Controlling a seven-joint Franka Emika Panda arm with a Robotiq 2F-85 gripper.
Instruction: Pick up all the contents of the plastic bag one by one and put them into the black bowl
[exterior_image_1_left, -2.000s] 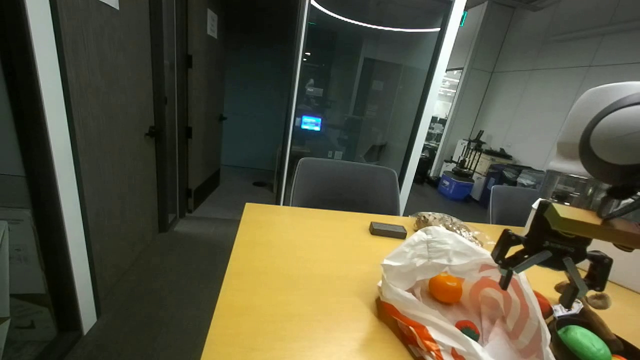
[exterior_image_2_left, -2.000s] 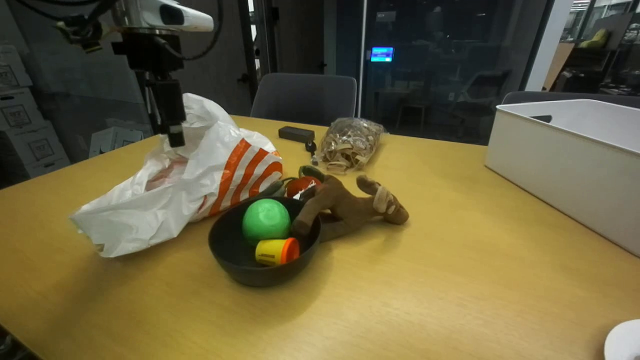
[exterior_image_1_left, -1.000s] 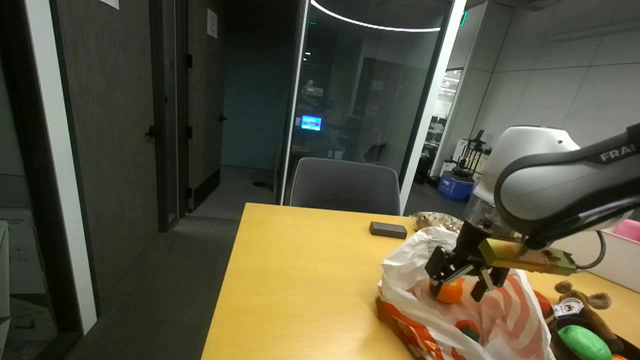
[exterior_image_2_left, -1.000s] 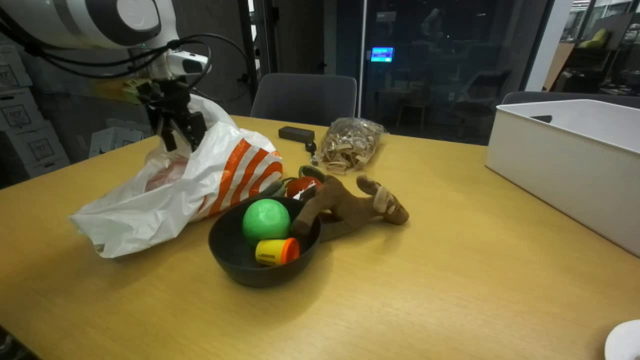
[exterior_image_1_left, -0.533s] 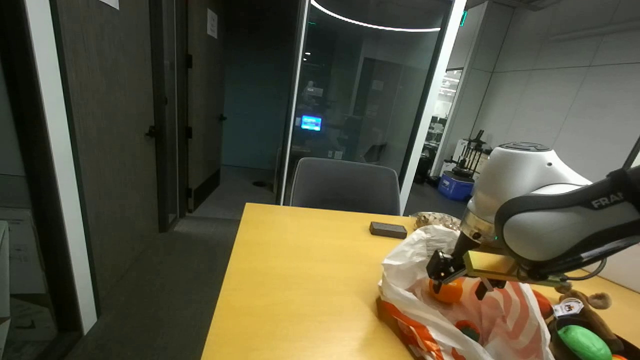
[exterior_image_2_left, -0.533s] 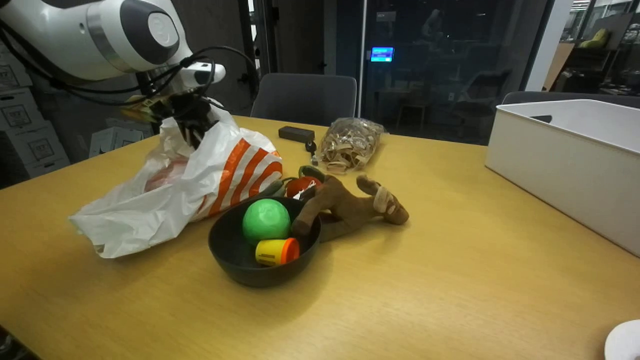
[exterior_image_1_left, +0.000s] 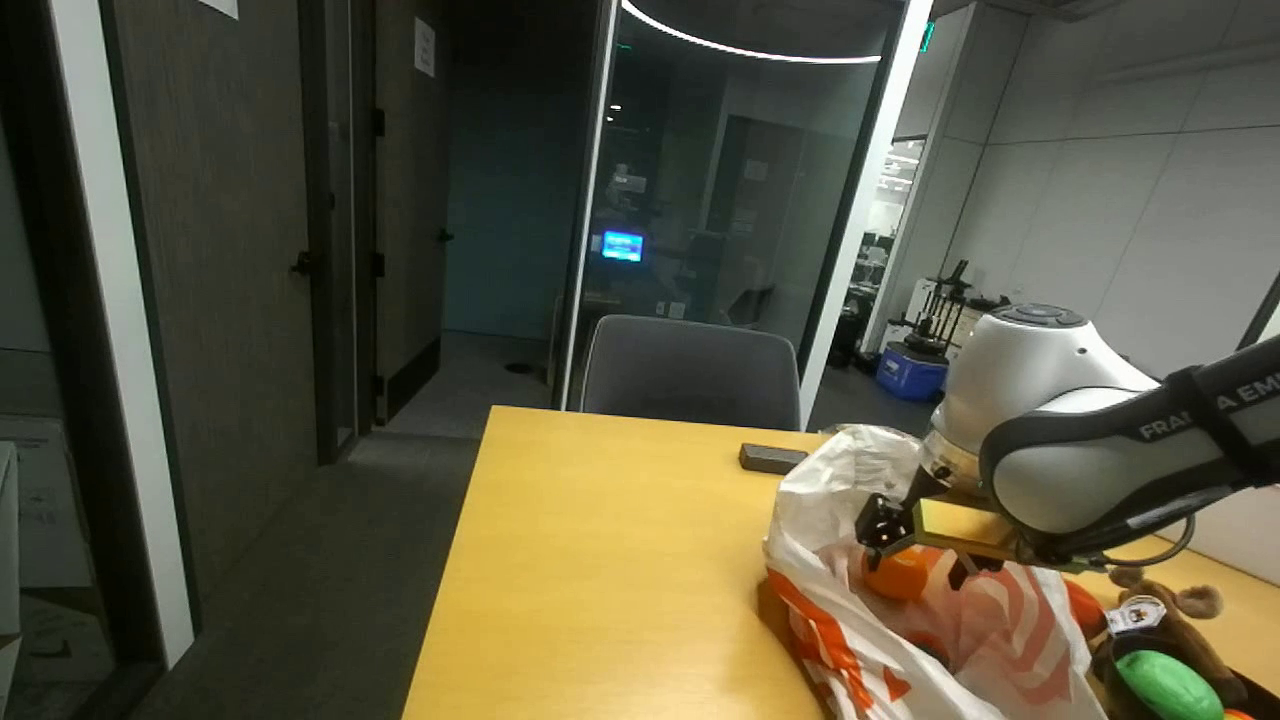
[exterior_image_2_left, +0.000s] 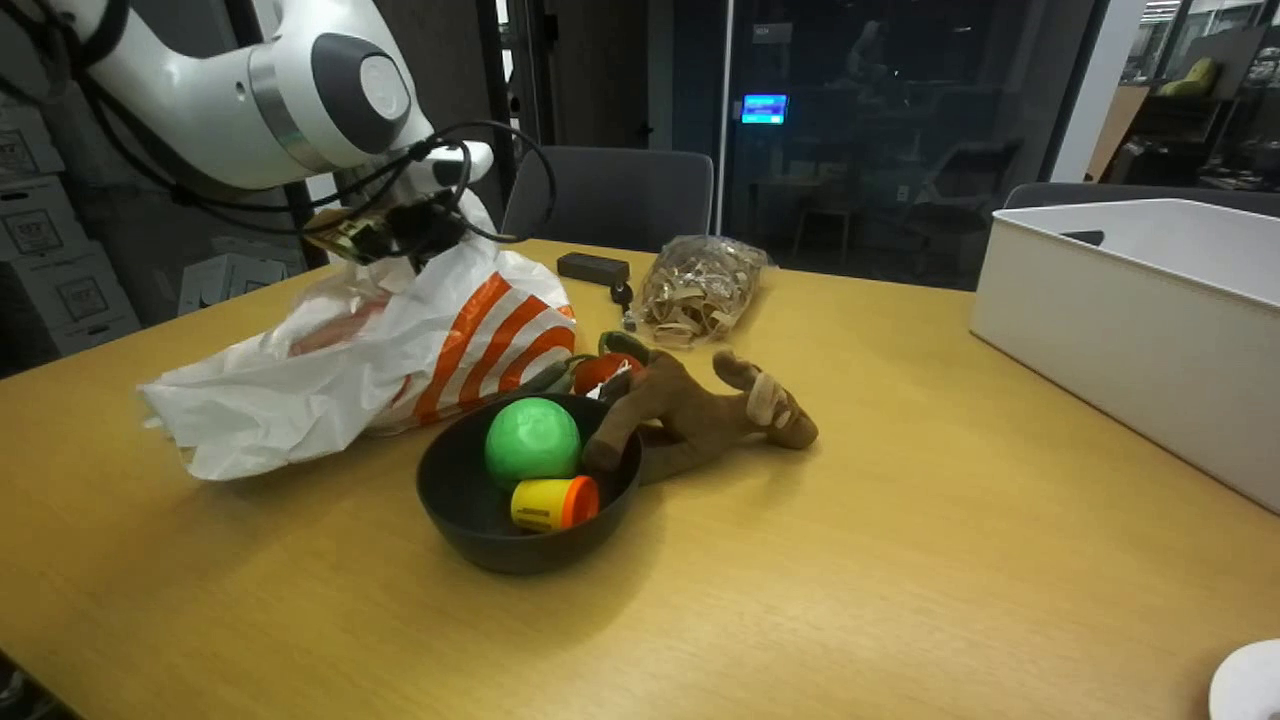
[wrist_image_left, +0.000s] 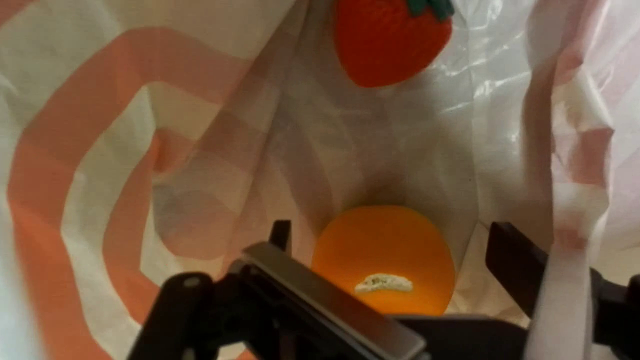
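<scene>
In the wrist view the plastic bag (wrist_image_left: 225, 140) gapes open, with 2 things inside it: 1 orange item (wrist_image_left: 395, 240) and 1 red strawberry (wrist_image_left: 390, 40). The strawberry's long axis slants slightly, tip toward the orange item, green leaves (wrist_image_left: 440, 7) away from it; the orange item looks round, a pale patch (wrist_image_left: 383, 283) on its side nearer the view's lower edge. The gripper (wrist_image_left: 390, 230) has its 2 fingers (wrist_image_left: 512, 265) spread within the bag, astride the orange item with a gap at either side, and 1 fold of the bag crosses in front of a finger. In an exterior view the arm (exterior_image_1_left: 1060, 450) leans over the bag's mouth and the strawberry is mostly hidden; beside the bag, 1 green item (exterior_image_1_left: 1168, 685) looks oval, its long axis sloping down and away from the bag, and 1 brown plush toy (exterior_image_1_left: 1190, 640) shows its white tag (exterior_image_1_left: 1140, 613). In an exterior view the bag's striped side hides the contents and the fingertips, but 1 black bowl (exterior_image_2_left: 520, 550) lies fully in frame just beside the bag, holding the green item, round from here, and 1 yellow tub (exterior_image_2_left: 540, 504) on its side, orange lid (exterior_image_2_left: 581, 502) facing away from the bag. The toy's limb reaches over the rim.
</scene>
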